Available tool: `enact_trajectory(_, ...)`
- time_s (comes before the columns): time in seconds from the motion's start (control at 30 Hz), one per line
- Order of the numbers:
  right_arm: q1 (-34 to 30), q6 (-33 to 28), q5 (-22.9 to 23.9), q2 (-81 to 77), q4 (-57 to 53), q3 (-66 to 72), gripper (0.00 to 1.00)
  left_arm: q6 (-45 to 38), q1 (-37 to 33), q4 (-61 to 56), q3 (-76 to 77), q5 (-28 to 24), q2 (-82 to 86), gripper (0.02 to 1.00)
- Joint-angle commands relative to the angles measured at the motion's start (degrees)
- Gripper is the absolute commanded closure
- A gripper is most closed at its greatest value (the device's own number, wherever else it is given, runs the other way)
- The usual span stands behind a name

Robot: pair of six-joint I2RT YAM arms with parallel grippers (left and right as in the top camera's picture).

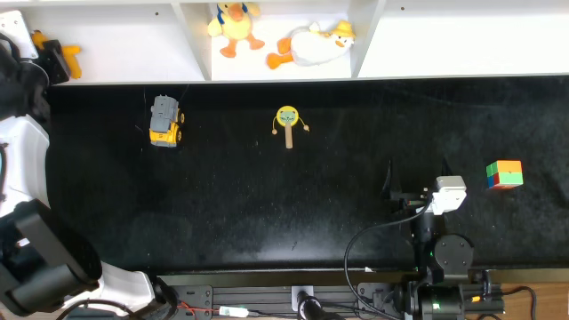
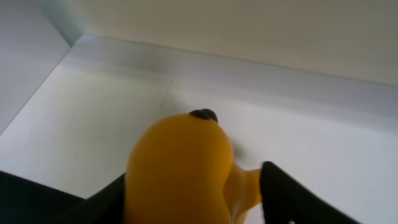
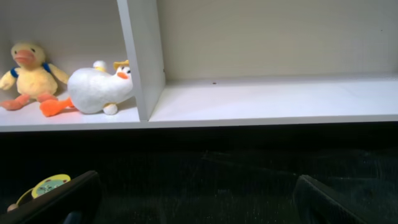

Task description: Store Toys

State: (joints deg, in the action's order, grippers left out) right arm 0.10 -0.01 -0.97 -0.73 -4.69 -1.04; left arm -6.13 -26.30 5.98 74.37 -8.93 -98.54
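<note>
Letting go of a yellow toy (image 2: 177,168) with a rounded body, the left tool (image 2: 193,190) is inside the left bay of the shelf (image 1: 284,73), with a finger on either side and an orange part of the toy showing beside one of them. Whether the toy already rests on the shelf floor cannot be told. Its skin looks smooth and glossy, so it is probably light, hollow plastic or rubber and somewhat slippery. A hold across the widest part of the body looks safer than one on the narrow orange piece, and only gentle pressure should be needed. The right tool (image 3: 196,202) is held well above the worktop (image 1: 267,213) in front of the shelf's right bay, its fingers spread wide and holding nothing. Still lying in front of the shelf are a truck (image 1: 165,121), a rattle (image 1: 288,123) and a cube (image 1: 504,174). The truck and cube look hard and stiff, best taken across their flat sides. The rattle is thin and probably easiest to take by its handle. Two soft ducks (image 1: 236,25) already sit in the shelf's middle bay.
</note>
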Motion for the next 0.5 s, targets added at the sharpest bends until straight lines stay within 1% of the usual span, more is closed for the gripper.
enact_trajectory(0.03, 0.35, 0.02, 0.44, 0.52, 0.31, 0.76, 0.005, 0.46, 0.35, 0.26, 0.66, 0.0, -1.77, 0.226)
enact_trajectory(0.13, 0.35, 0.02, 0.44, 0.52, 0.31, 0.76, 0.007, 0.46, 0.35, 0.2, 0.66, 0.02, -1.77, 0.02)
enact_trajectory(0.5, 0.35, 0.02, 0.44, 0.52, 0.31, 0.76, 0.005, 0.46, 0.35, -0.39, 0.66, 0.02, -1.22, 0.02)
